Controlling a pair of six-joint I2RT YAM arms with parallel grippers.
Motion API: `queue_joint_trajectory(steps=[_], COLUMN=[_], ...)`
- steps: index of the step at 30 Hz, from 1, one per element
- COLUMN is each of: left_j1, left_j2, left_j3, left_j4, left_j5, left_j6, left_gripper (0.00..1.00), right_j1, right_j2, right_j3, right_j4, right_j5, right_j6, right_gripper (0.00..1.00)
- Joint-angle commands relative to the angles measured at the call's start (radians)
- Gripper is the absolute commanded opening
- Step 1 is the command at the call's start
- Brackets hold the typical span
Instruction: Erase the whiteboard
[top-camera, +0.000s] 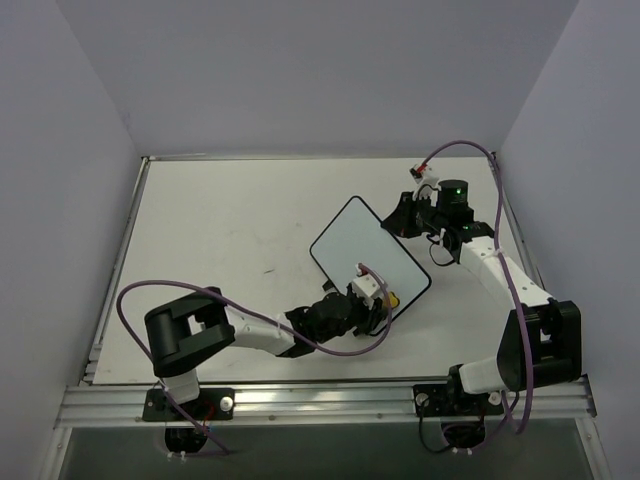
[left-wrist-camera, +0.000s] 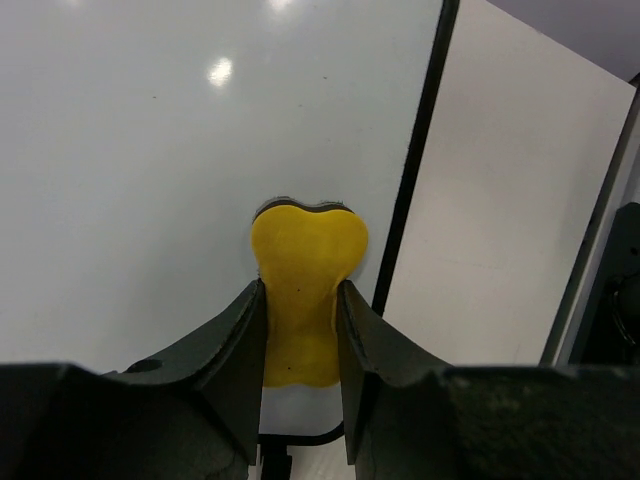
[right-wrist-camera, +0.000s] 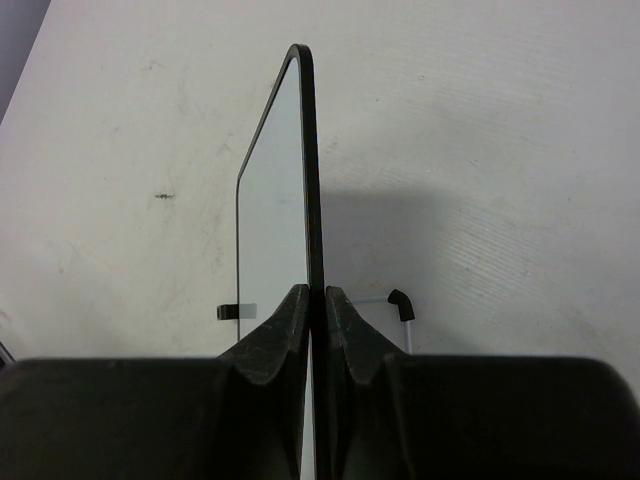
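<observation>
The whiteboard (top-camera: 358, 250) is a small white board with a thin black frame, standing tilted at the table's middle. Its white face (left-wrist-camera: 150, 180) fills the left wrist view and shows no writing there. My left gripper (left-wrist-camera: 301, 300) is shut on a yellow bone-shaped eraser (left-wrist-camera: 305, 270), whose far end presses on the board near its right frame edge (left-wrist-camera: 415, 170). In the top view the eraser (top-camera: 393, 298) peeks out at the board's near corner. My right gripper (right-wrist-camera: 316, 296) is shut on the board's black edge (right-wrist-camera: 312, 170), pinching it partway along the far right side.
A small black foot (right-wrist-camera: 400, 300) on a white wire sticks out behind the board, and another black clip (right-wrist-camera: 229, 311) shows at its lower left. Grey walls (top-camera: 60, 200) close in the table on three sides. A faint dark mark (right-wrist-camera: 165, 196) lies on the tabletop.
</observation>
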Motion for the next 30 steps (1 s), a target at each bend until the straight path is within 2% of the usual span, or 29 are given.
queue_joint_trajectory(steps=[1,7,16,30], left_j1=[-0.022,0.01,0.211,0.436], left_j2=[0.01,-0.029,-0.073,-0.015], left_j3=[0.028,0.003,-0.026,0.078], left_j4=[-0.041,-0.044,-0.063,-0.11], left_j5=[0.004,-0.056,-0.033,0.044], left_j6=[0.015,0.018,0.027,0.021], left_gripper=[0.02,0.02,0.02,0.02], right_j1=[0.028,0.029,0.031,0.034], right_j2=[-0.023,-0.019,-0.017,-0.022], right_j3=[0.004,0.013,0.027,0.018], right_j4=[0.031,0.021,0.005,0.016], right_j5=[-0.069,-0.067,-0.069,-0.067], right_j6=[0.016,0.011,0.002,0.004], right_gripper=[0.0,0.0,0.0,0.0])
